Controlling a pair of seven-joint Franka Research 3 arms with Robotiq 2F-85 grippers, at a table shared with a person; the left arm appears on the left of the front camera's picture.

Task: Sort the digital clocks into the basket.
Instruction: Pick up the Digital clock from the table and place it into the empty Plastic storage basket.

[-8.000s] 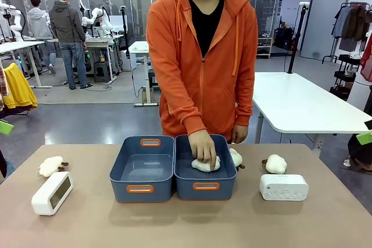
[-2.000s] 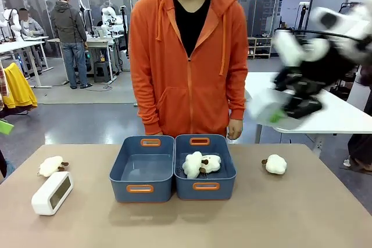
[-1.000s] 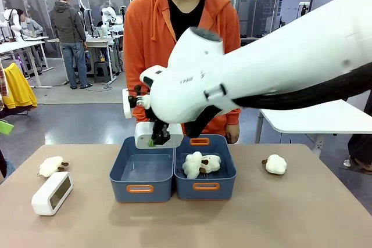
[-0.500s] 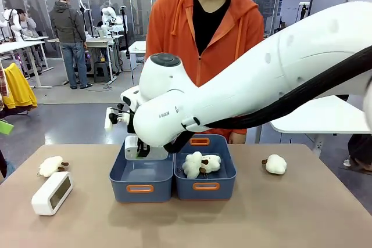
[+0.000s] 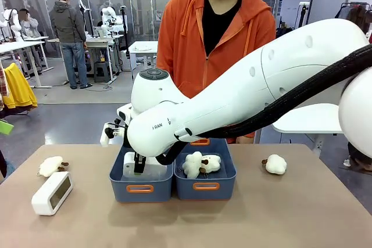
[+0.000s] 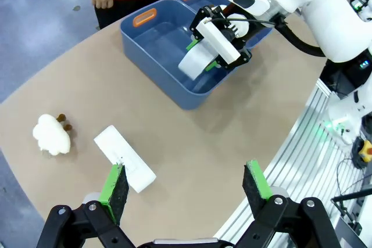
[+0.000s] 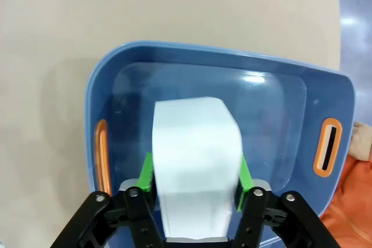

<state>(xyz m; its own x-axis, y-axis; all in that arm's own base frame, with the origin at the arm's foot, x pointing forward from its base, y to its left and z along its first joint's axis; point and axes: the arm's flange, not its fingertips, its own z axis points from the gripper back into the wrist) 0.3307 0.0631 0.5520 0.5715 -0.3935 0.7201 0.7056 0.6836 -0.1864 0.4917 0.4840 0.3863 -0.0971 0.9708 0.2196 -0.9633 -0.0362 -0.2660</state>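
Observation:
One white digital clock [image 7: 196,143] sits between the green pads of my right gripper [image 7: 195,166], which is shut on its sides, low inside the left blue basket [image 7: 221,56]. From the front, the right gripper [image 5: 139,164] reaches down into that basket [image 5: 140,189] with the clock [image 5: 148,171] near its floor. The other digital clock [image 5: 52,193] lies on the table at the near left. My left gripper [image 6: 186,169] hangs open high above the table, over that clock [image 6: 125,158], with nothing between its fingers.
The right blue tub [image 5: 206,187] holds plush sheep [image 5: 200,164]. One sheep [image 5: 51,165] lies at the left behind the clock, another [image 5: 275,164] at the right. A person in an orange hoodie [image 5: 221,33] stands at the far edge. My right arm spans the table's middle.
My right arm has carried the clock leftwards and down, from above the basket's back rim to low inside it. The person shifted to the right. The left gripper stayed open.

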